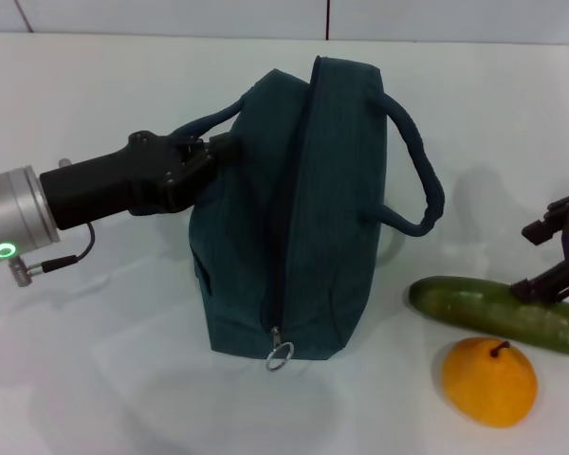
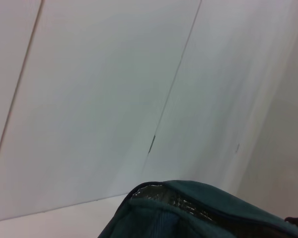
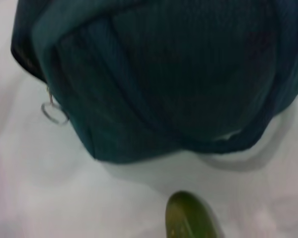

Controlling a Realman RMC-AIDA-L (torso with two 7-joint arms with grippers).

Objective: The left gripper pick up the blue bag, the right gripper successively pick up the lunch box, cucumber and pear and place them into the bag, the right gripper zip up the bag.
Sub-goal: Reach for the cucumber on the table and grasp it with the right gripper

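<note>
Two grippers worked our white table (image 1: 95,379).
Our left gripper (image 1: 201,154) clasped the blue bag (image 1: 294,227); our right gripper (image 1: 561,258), fingers wide, straddled the cucumber (image 1: 474,311) beside the pear (image 1: 488,381).

Nothing to read here: no lettering, label, brand or number shows on the blue bag (image 1: 294,218) or anywhere else.

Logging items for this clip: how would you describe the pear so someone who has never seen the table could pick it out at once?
Start at the blue bag standing mid-table, its handle at the left gripper. On the robot's right of it lies the cucumber, with the right gripper over its far end. The pear sits just in front of the cucumber, nearer the robot: the only round, yellow-orange item, with a short dark stem.
</note>
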